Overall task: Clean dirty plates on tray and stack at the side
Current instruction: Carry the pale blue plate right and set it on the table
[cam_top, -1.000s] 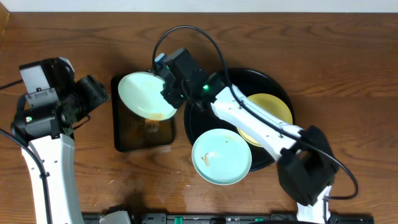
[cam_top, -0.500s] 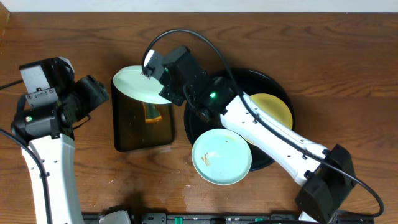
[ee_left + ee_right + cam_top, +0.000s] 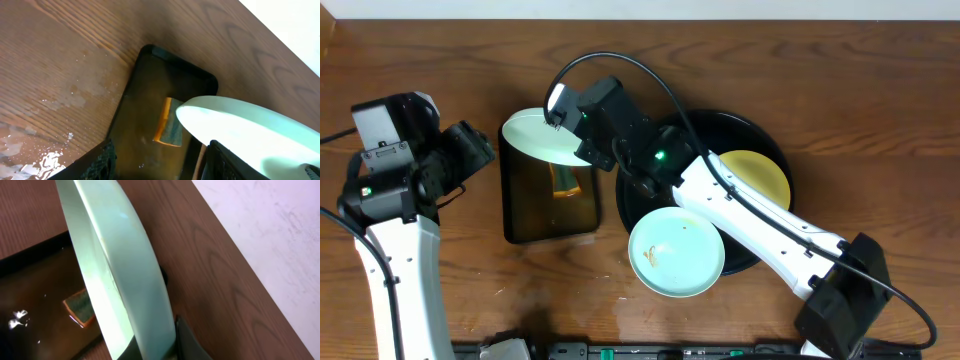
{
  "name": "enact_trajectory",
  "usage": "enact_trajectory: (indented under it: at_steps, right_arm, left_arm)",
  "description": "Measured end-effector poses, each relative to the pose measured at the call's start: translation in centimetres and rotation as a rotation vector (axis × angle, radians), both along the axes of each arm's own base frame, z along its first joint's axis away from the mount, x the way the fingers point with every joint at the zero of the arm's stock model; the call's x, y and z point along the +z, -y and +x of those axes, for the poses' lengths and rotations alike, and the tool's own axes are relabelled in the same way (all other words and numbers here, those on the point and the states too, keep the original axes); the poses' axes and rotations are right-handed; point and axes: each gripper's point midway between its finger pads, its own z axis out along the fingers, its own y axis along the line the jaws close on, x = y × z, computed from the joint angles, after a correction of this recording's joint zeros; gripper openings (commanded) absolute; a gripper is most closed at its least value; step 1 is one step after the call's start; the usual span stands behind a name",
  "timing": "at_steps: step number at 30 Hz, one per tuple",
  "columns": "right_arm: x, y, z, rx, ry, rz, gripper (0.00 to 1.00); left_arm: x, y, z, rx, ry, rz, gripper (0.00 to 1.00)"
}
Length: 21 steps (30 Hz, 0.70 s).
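Note:
My right gripper (image 3: 582, 150) is shut on the rim of a mint-blue plate (image 3: 542, 137) and holds it tilted above the far end of the rectangular tray; the plate also shows in the right wrist view (image 3: 117, 280) and the left wrist view (image 3: 250, 127). A second mint-blue plate (image 3: 676, 252) with orange smears lies on the front rim of the round black tray (image 3: 760, 135). The yellow plate (image 3: 760, 180) lies on that tray, partly under the right arm. My left gripper (image 3: 160, 165) is open and empty, left of the rectangular tray.
A dark rectangular tray (image 3: 535, 225) holds brownish water and an orange-and-green sponge (image 3: 168, 122), also seen in the overhead view (image 3: 563, 180). Water drops lie on the wooden table (image 3: 50, 150) beside it.
My right gripper has tipped the mint-blue plate to a slightly steeper tilt and lifted it higher over the rectangular tray. The left arm has not moved.

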Motion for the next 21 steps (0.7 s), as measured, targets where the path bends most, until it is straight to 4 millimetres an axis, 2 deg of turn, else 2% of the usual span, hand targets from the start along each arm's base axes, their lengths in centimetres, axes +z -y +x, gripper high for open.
enact_trajectory:
  at_steps: [4, 7, 11, 13, 15, 18, 20, 21]
  right_arm:
    - [0.0, 0.1, 0.0, -0.008, -0.003, 0.003, 0.01]
    - [-0.4, 0.5, 0.1, -0.078, -0.063, 0.042, 0.01]
    - [-1.6, 2.6, 0.8, -0.233, -0.224, 0.128, 0.01]
    - [-1.9, 4.1, 1.8, -0.298, -0.33, 0.206, 0.01]
    - [-2.0, 6.1, 3.3, -0.356, -0.43, 0.29, 0.01]
    - [-1.8, 11.2, 6.3, -0.464, -0.593, 0.442, 0.01]
    - [-1.7, 15.4, 8.2, -0.545, -0.667, 0.53, 0.01]
    - [-1.7, 18.2, 9.2, -0.601, -0.697, 0.573, 0.01]
  left_arm:
    - [0.0, 0.0, 0.0, 0.0, 0.0, 0.0, 0.6]
    - [0.0, 0.0, 0.0, 0.0, 0.0, 0.0, 0.6]
    - [0.0, 0.0, 0.0, 0.0, 0.0, 0.0, 0.6]
    - [0.0, 0.0, 0.0, 0.0, 0.0, 0.0, 0.6]
    - [0.0, 0.0, 0.0, 0.0, 0.0, -0.001, 0.6]
    - [0.0, 0.0, 0.0, -0.001, 0.0, -0.001, 0.6]
    - [0.0, 0.1, 0.0, -0.005, 0.003, -0.006, 0.6]
    - [0.1, 0.2, 0.1, -0.009, 0.007, -0.01, 0.6]
